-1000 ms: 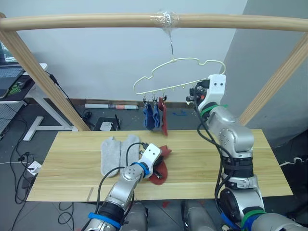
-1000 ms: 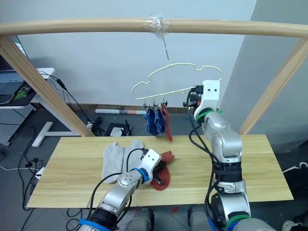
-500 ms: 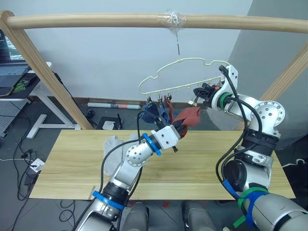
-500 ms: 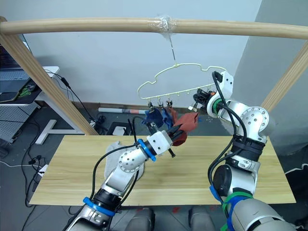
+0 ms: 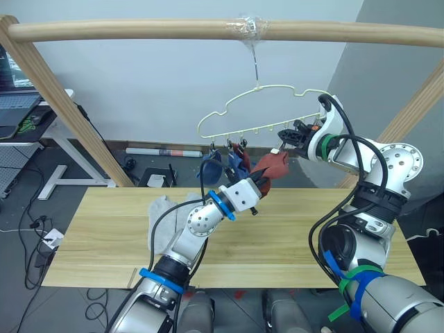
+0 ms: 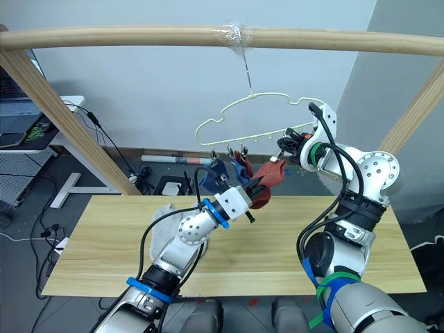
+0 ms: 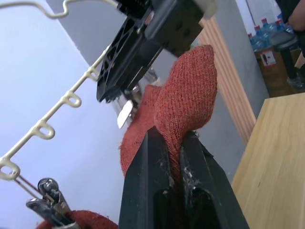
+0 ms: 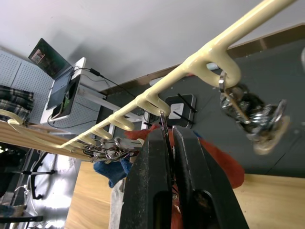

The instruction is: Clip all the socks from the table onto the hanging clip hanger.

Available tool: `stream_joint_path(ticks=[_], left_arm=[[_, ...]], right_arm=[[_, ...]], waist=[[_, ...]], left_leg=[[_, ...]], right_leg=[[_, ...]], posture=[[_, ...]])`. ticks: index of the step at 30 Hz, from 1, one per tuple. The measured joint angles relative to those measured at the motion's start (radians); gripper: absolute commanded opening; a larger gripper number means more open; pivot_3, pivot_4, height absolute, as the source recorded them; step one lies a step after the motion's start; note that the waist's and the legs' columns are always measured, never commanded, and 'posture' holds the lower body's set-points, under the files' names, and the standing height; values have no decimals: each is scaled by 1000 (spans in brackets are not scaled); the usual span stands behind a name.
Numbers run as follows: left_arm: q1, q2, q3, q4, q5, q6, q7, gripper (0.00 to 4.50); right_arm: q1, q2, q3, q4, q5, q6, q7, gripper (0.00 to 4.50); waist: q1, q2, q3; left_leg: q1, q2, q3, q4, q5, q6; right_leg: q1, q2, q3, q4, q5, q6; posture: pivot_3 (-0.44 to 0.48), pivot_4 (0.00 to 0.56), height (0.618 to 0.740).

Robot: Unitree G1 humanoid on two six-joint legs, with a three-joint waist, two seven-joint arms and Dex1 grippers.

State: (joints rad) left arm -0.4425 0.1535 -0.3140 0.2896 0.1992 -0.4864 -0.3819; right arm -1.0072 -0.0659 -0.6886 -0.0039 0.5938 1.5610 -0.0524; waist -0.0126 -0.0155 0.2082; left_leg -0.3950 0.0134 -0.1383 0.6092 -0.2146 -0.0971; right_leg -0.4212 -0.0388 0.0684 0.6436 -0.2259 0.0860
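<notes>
One rust red sock [image 5: 270, 166] pinched in left claw [image 5: 263, 182] | right claw [image 5: 284, 138] squeezing a hanger clip [image 8: 164, 131], sock just below

L claw [image 6: 254, 186] lifts rust sock [image 6: 267, 182] to hanger [image 6: 260, 118] (R claw [image 6: 283, 144] at clip).

Both arms are raised, left pincer [image 5: 262, 182] pinched closed, right pincer [image 5: 286, 134] closed beside it.
</notes>
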Motion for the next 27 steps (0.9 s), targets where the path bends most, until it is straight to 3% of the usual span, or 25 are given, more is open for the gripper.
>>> stream_joint_path(ticks=[7,10,19,21,27], left_arm=[[-44,1,8,45,3,-25,19,12],[-53,1,8,64,3,-27,22,0],[-53,-1,8,68,4,-27,24,0],[-53,-1,8,68,4,-27,24,0],[-67,-19,11,86,-27,14,-7,1624]], right_arm=[[-22,3,-18,-3,-15,32,-7,0],[-23,6,-21,-6,-22,39,-8,888],[-18,1,-57,9,-25,46,-12,4361],[-13,-7,-57,9,-24,46,-8,4437],[185,-180,86,-177,83,46,160,4500]], waist=[[-5,0,0],[-8,0,0],[-23,6,4],[-24,6,4],[-20,6,6]], left_leg=[[0,0,0,0,0,0],[-1,0,0,0,0,0],[-3,0,0,-1,0,0],[-3,0,0,-1,0,0],[-5,-1,0,-1,-2,3]], right_leg=[[0,0,0,0,0,0],[0,0,0,0,0,0],[-4,0,0,1,0,0],[-4,0,0,0,0,1],[-4,-1,0,-2,0,1]], posture=[[-12,211,740],[-12,210,740],[-12,210,740],[-12,210,740],[-23,213,740]])
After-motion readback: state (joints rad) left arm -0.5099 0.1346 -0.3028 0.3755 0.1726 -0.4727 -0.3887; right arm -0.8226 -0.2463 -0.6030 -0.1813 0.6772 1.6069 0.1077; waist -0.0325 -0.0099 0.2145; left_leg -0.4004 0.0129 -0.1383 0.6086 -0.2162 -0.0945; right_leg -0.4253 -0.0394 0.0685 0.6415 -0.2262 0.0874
